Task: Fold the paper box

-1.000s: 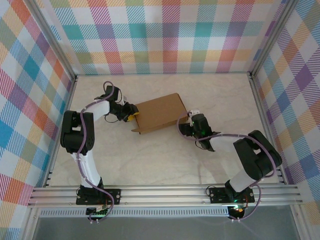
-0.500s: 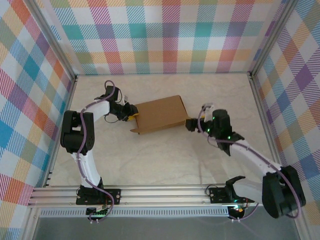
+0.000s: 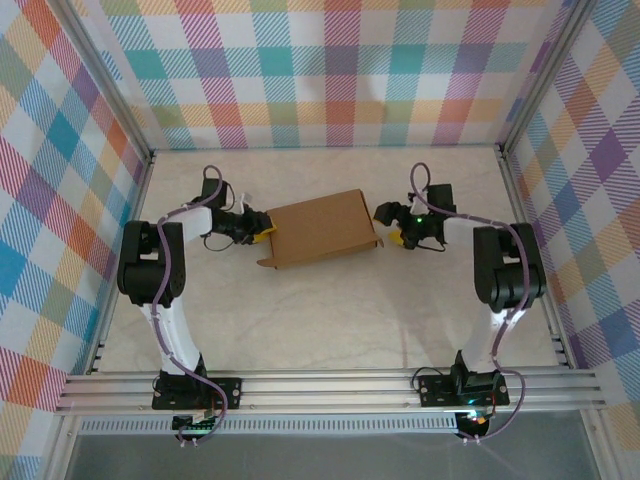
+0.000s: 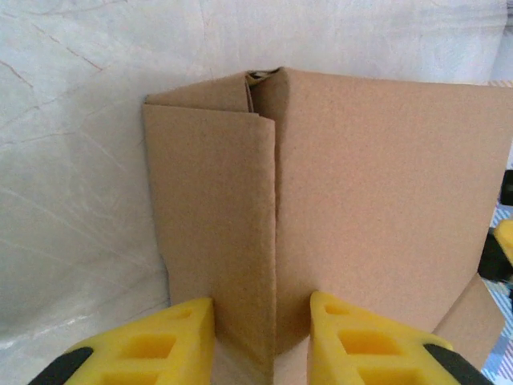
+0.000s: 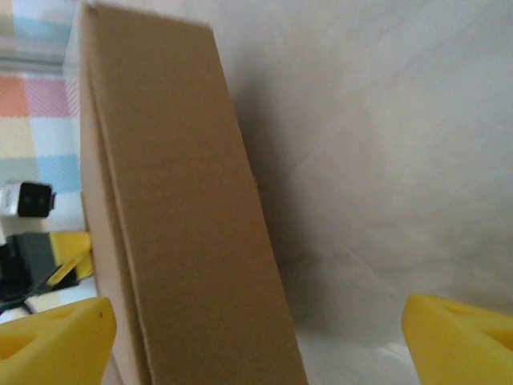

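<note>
The paper box (image 3: 320, 228) is a plain brown cardboard mailer lying folded in the middle of the table, its lid face up. My left gripper (image 3: 262, 230) is at its left end. In the left wrist view the yellow fingers (image 4: 188, 337) press from both sides on the upright end wall of the paper box (image 4: 369, 184), so the left gripper (image 4: 260, 321) is shut on it. My right gripper (image 3: 392, 226) stands wide open just off the box's right end. In the right wrist view the box (image 5: 184, 224) stands beside the left finger (image 5: 56, 337) of the right gripper (image 5: 256, 345).
Pale marble tabletop (image 3: 330, 320) spreads in front of the box. Plaid walls (image 3: 330, 70) close the back and both sides. An aluminium rail (image 3: 330, 390) runs along the near edge by the arm bases.
My right arm has swung from the box's near right corner out and back to its right end. The box has turned slightly. My left gripper has closed a little further on the left end.
</note>
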